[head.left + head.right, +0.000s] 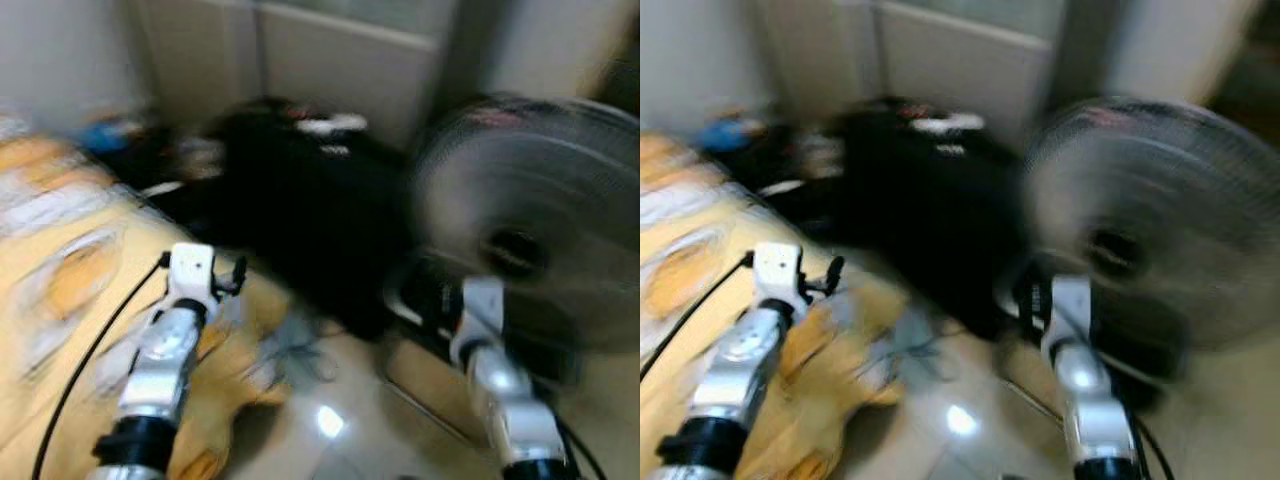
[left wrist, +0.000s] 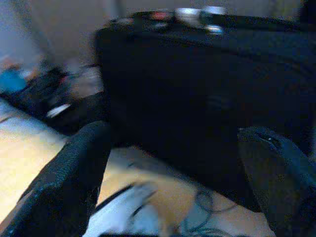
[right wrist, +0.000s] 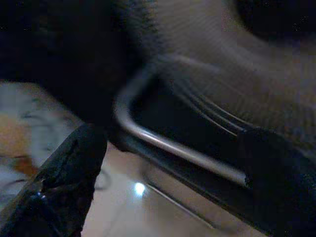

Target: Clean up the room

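Room clutter remains by the black bag (image 1: pixel 320 230) and fan (image 1: pixel 540 230); left gripper (image 2: pixel 182 168) and right gripper (image 3: pixel 173 173) gape wide, empty

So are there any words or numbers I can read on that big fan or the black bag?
None can be read.
Fan: blurred by camera motion, no label legible.
Black bag: a faint mark on its front, too blurred to read.
White and red items on top of the bag: too blurred to tell if they carry text.
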`<state>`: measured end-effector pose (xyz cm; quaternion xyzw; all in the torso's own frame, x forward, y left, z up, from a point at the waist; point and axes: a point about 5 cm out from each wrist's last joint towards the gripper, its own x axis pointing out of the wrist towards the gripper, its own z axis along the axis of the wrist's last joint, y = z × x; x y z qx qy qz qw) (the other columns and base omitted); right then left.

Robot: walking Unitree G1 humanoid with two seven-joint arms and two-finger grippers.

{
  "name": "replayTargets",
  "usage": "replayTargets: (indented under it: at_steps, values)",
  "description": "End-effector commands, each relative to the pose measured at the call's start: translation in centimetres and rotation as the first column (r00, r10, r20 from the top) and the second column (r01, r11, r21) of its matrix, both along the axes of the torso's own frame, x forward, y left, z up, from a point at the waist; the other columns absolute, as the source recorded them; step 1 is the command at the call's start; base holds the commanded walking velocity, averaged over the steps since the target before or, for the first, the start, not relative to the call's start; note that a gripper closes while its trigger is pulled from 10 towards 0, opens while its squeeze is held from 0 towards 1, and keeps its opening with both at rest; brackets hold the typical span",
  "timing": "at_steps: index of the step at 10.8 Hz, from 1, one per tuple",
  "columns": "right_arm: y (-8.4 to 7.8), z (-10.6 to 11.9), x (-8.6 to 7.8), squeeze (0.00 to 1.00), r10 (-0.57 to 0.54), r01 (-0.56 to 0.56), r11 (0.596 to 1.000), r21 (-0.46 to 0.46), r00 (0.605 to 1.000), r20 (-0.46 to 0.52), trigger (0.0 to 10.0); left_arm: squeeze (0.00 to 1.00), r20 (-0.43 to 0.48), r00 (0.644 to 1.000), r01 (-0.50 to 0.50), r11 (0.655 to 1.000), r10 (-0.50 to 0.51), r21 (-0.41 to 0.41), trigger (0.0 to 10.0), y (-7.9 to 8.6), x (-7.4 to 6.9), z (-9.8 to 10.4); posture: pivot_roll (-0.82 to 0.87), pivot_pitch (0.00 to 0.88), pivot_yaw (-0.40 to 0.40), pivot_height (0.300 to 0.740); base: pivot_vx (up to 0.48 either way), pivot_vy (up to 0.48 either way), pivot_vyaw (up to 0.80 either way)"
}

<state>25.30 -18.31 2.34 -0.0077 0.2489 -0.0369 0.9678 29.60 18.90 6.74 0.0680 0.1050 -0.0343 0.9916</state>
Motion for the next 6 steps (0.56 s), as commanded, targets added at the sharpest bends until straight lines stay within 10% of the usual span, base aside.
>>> replayTargets:
  at_steps: [1, 6]
  values:
    - [-1.00, -0.39, -0.38, 0.00, -0.037, 0.037, 0.999, 0.002, 0.999, -0.020, 10.0, 0.00, -0.042, 0.998, 0.055, 0.998, -0.055, 0.010, 10.0, -1.19, -0.21, -0.85, 0.00, 0.000, 0.025, 0.740, 0.000, 0.000, -0.76]
    - [-1.49, -0.77, -0.35, 0.00, -0.092, 0.093, 0.995, 0.032, 0.996, -0.012, 10.0, 0.00, -0.051, 0.997, 0.048, 0.999, -0.049, -0.025, 10.0, -1.29, 0.12, -1.47, -0.01, 0.000, 0.040, 0.740, 0.000, 0.000, -0.76]
